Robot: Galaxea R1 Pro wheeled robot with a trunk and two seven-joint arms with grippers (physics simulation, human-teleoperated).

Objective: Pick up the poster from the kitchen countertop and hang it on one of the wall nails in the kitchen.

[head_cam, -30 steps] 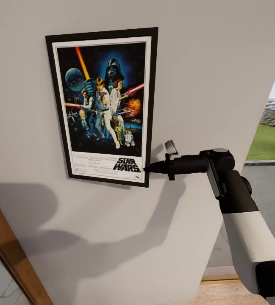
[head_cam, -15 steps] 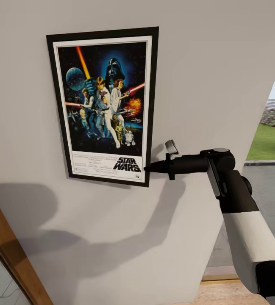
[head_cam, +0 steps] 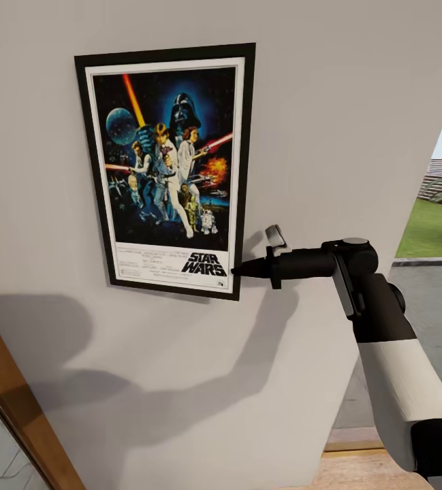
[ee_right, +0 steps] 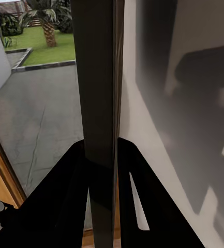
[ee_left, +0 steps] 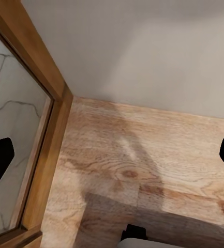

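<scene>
Now right tool (head_cam: 238,269) pinches poster (head_cam: 169,163) edge, angled vs wall (head_cam: 329,102).

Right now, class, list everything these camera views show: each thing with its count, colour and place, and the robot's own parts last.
poster: one, black frame, white border, dark blue artwork; at a slight angle to the wall, its lower right corner between the right gripper's fingers.
wall: one, light grey; behind the poster, carrying the arm's shadow.
wooden frame: one, brown; beside the wall at floor level, glass pane next to it.
floor: one, light wood planks; below the wall.
lawn: one, green; outside, past the wall's right edge.
palm tree: one, green fronds; on the lawn.
right gripper: one, black; shut on the poster's edge.
left gripper: one, black; open above the floor.
</scene>
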